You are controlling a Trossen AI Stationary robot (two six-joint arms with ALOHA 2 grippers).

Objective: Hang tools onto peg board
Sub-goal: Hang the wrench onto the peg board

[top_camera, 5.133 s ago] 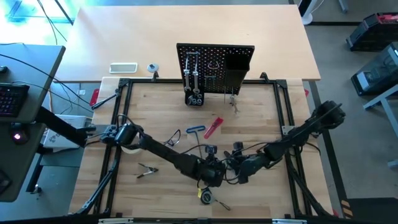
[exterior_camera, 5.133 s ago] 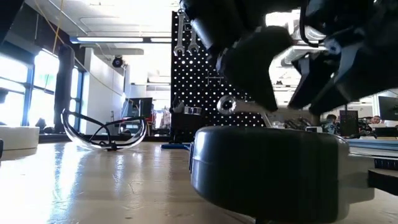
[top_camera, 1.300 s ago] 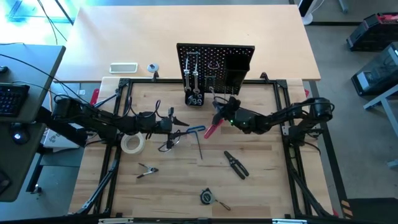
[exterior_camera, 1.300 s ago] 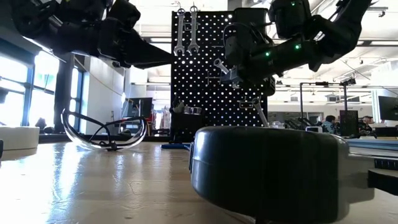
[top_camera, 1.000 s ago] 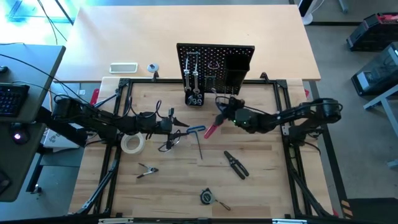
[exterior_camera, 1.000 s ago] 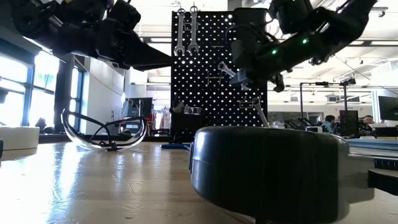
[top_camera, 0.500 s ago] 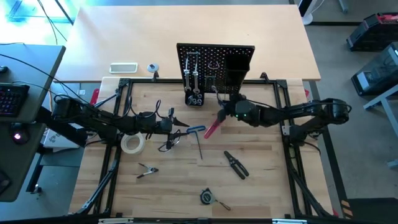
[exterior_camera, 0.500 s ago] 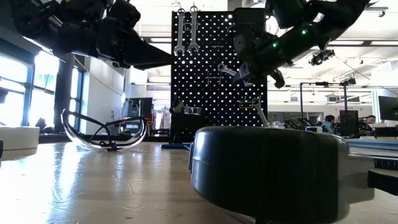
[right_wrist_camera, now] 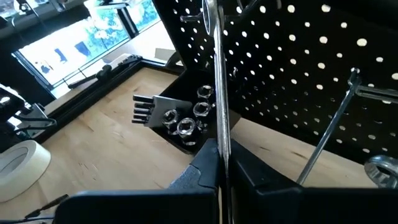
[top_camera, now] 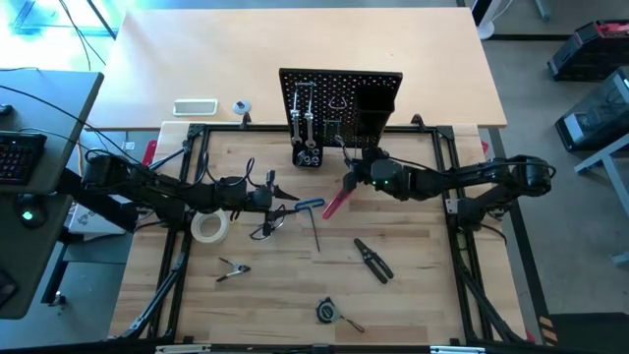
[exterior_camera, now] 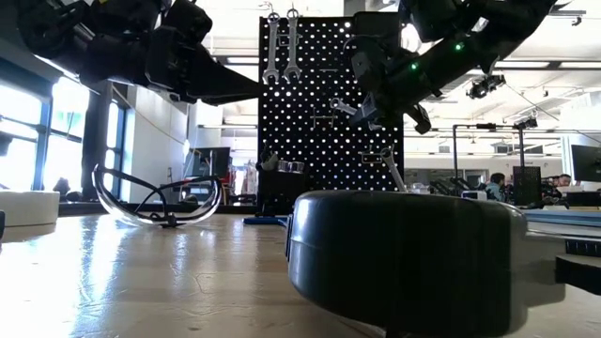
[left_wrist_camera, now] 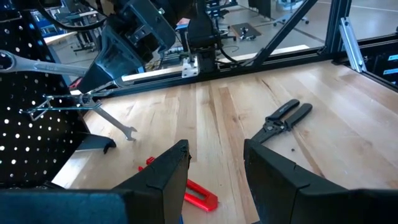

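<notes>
The black peg board [top_camera: 339, 98] stands upright at the table's far side, with two silver wrenches [exterior_camera: 281, 47] hanging on it. My right gripper [top_camera: 350, 172] is just in front of the board, shut on another silver wrench [right_wrist_camera: 219, 81]. My left gripper [left_wrist_camera: 214, 168] hovers open and empty over the table's left middle. On the table lie the tape roll [top_camera: 207, 226], clear glasses [top_camera: 269, 223], blue hex key [top_camera: 313, 208], red-handled tool [top_camera: 336, 202] and black pliers [top_camera: 371, 258]. A further wrench [left_wrist_camera: 115, 121] slants down from a hook on the board. My right gripper pinches the wrench's shaft [right_wrist_camera: 220, 146] between its two shut fingers. The wrench runs along the fingers and sticks out past their tips toward the peg board. It is lifted clear of the table, and its head [left_wrist_camera: 4, 60] is close to the board's face.
A socket holder [right_wrist_camera: 180, 121] sits at the board's foot. A small clamp [top_camera: 232, 270] and a tape measure [top_camera: 327, 312] lie near the front edge. A black frame [top_camera: 187, 147] borders the table. The white tray [top_camera: 195, 106] lies behind the frame, far left.
My right gripper has risen a little and gone toward the peg board with the wrench, turning its wrist, so the wrench's free end now points nearer the board. It has kept still for the last half second.
</notes>
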